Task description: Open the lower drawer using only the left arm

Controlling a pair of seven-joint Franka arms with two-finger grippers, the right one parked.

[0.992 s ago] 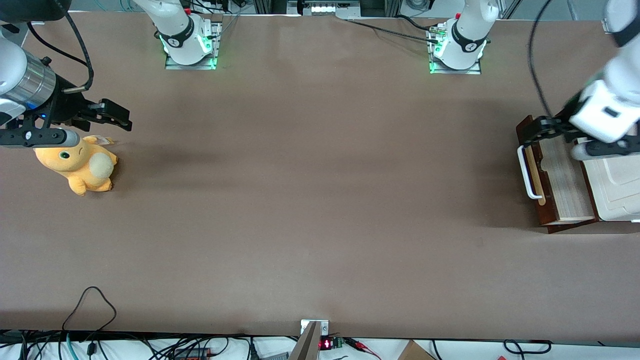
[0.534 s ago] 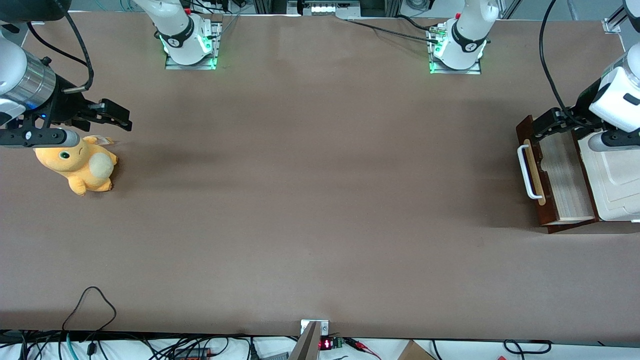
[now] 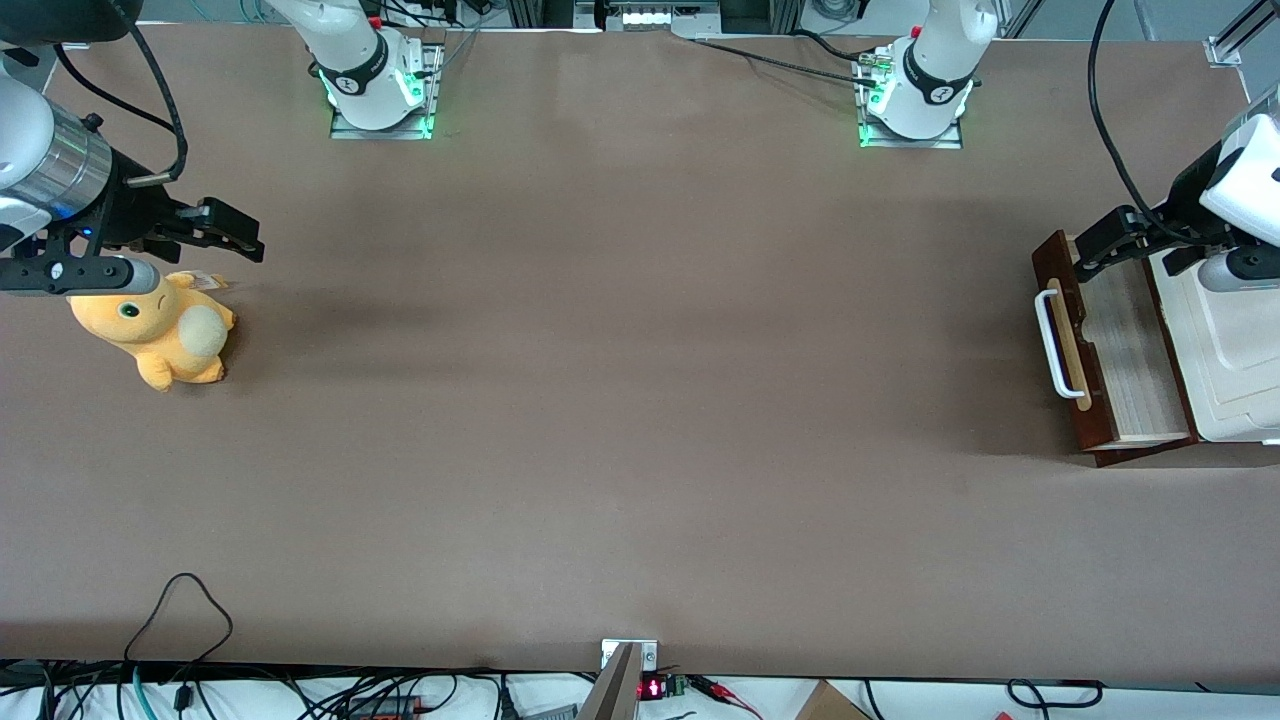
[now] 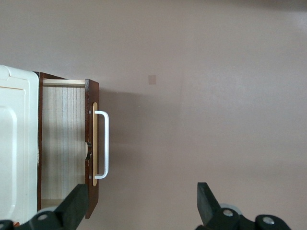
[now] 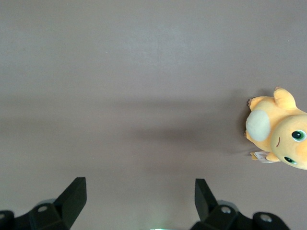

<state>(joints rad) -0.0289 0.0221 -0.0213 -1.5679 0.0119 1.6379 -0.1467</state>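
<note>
We see the dark brown wooden lower drawer (image 3: 1098, 350) standing pulled out at the working arm's end of the brown worktop (image 3: 640, 400), its pale wood tray (image 4: 63, 143) exposed and bare. On the drawer's front a white bar handle (image 4: 102, 145) sits against a tan strip (image 4: 94, 143), and nothing touches it. Just beside the open tray lies the white moulded top of the cabinet (image 3: 1235, 360) from which the drawer slides.

The large white left arm (image 3: 1240, 190) with its black cable hangs above that end of the worktop. Its black two-finger hand (image 3: 1120, 238) hovers over the corner of the drawer that lies farther from the front camera, apart from the handle. In the left wrist view the two black fingers (image 4: 76, 207) are spread wide, with bare worktop between them and nothing pinched; one fingertip shows over the edge of the drawer front.

Toward the parked arm's end of the worktop lies a yellow-orange plush toy (image 3: 160, 335) with a pale belly, well apart from the drawer.
</note>
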